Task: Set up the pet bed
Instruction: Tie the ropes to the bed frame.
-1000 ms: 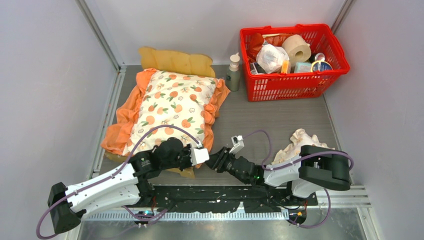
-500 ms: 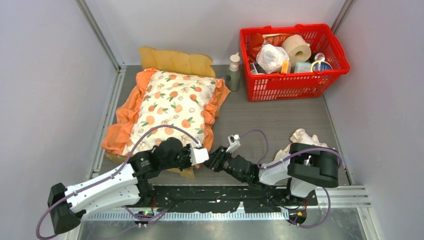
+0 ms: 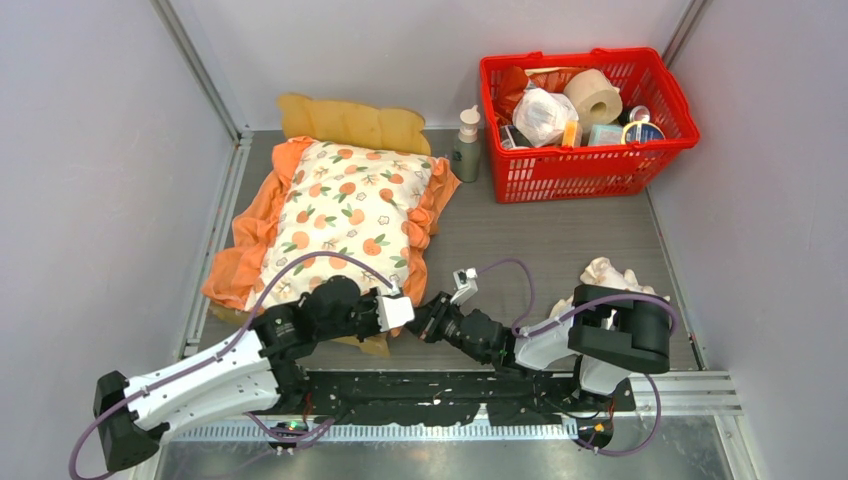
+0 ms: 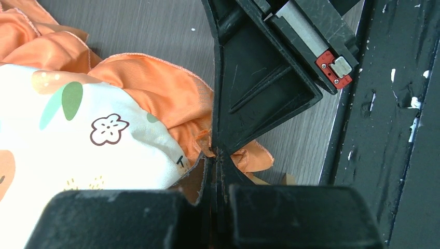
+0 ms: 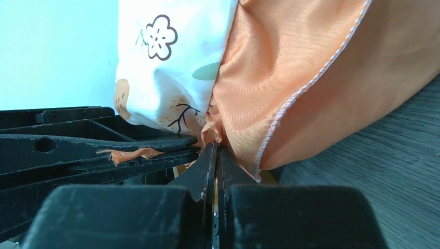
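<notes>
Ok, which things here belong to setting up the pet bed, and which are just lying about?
Job: pet bed, orange-print cushion, frilled pillow, left gripper and right gripper pinching the cushion's ruffle.
Lying about: red basket, pump bottle.

Robotics lab booth, bare grey walls point(image 3: 90, 150), aluminium framing point(image 3: 195, 70) (black mounting plate point(image 3: 450, 395) below)

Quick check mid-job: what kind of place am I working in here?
Probably a staged robot test cell, not a home: plain panel walls close in a small grey table, and a red basket holds assorted household props.
</notes>
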